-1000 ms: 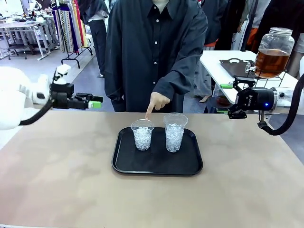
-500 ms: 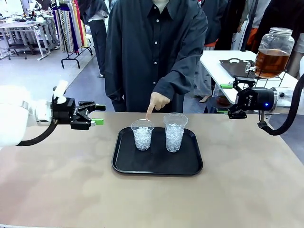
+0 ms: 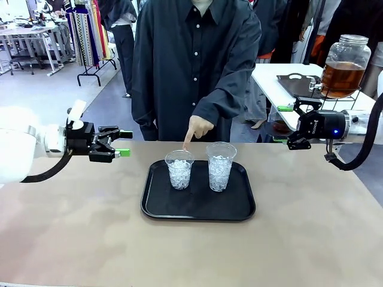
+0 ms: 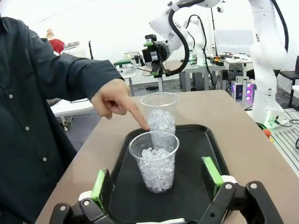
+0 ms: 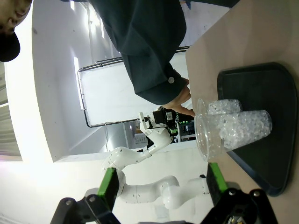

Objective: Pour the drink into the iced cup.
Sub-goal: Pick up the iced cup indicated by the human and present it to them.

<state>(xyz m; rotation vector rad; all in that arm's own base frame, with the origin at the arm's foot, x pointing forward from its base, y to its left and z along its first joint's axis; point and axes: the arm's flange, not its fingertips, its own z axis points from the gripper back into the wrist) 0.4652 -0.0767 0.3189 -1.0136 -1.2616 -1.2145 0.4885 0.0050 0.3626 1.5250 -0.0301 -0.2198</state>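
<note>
Left tool [image 3: 124, 143] hung open, empty, left of the tray [image 3: 157, 209]; right tool [image 3: 282, 124] open, empty, right of it. A hand [image 3: 198, 128] pointed at the tray's left cup [image 3: 179, 171].

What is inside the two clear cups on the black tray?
Ice sits in both the shorter cup and the taller cup on the black tray; no coloured liquid shows in either. The ice hides whether meltwater lies beneath.

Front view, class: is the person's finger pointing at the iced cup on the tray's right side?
No, the person's hand points at the left cup on the tray.
</note>
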